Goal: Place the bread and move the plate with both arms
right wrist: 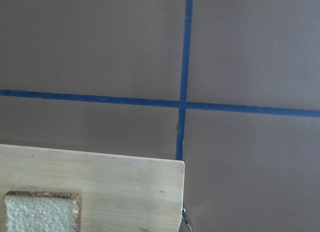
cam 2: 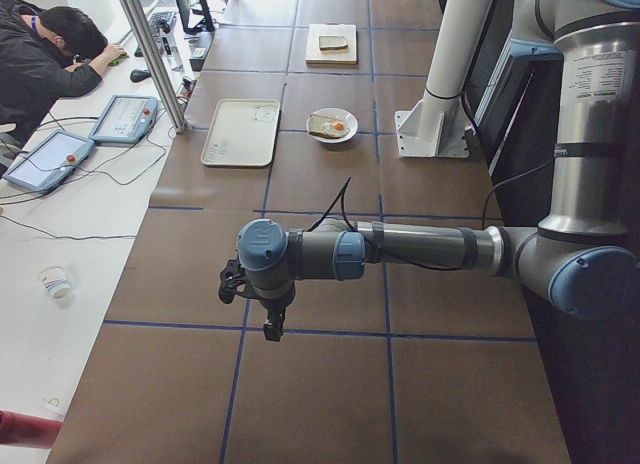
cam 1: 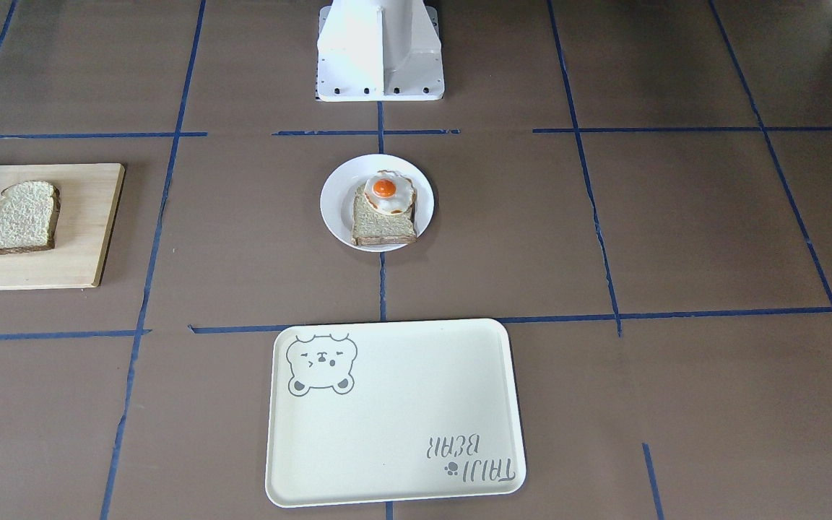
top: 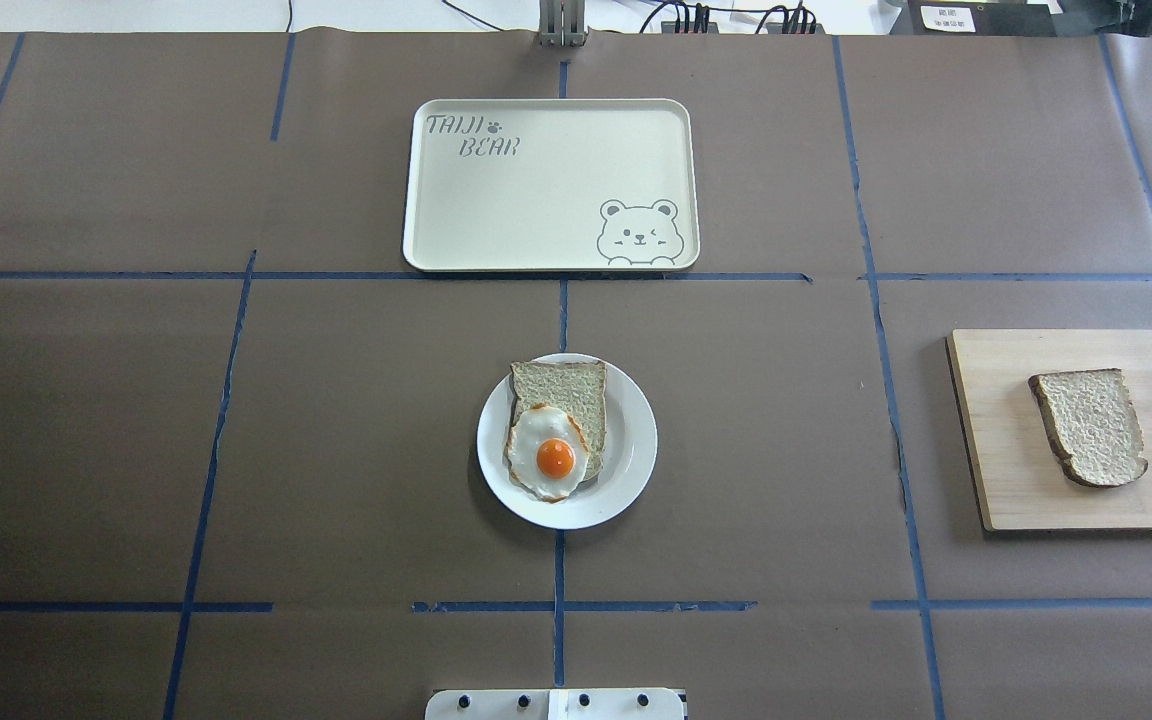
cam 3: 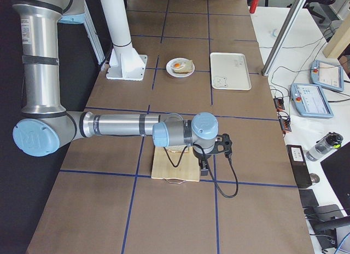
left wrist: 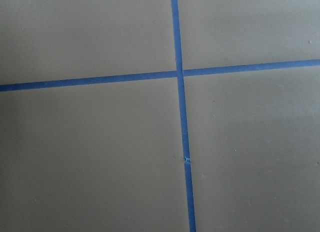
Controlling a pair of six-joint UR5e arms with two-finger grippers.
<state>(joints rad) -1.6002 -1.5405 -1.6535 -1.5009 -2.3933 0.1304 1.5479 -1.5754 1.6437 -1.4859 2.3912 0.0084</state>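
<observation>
The plain bread (top: pixel 1088 427) lies on a wooden board (top: pixel 1006 450) at the robot's right; it also shows in the front view (cam 1: pixel 22 217) and, as a corner, in the right wrist view (right wrist: pixel 42 211). The white plate (top: pixel 631 440) sits at the table's middle and carries a second slice topped with a fried egg (top: pixel 554 458). My right gripper (cam 3: pixel 204 169) hangs over the board's outer edge. My left gripper (cam 2: pixel 272 329) hangs over bare table far to the left. Both show only in side views, so I cannot tell whether they are open or shut.
A cream bear tray (top: pixel 536 190) lies beyond the plate, on the operators' side. The white pedestal (cam 1: pixel 380 50) stands behind the plate. An operator (cam 2: pixel 40 54) sits at a side desk with tablets. Blue tape lines cross the brown table.
</observation>
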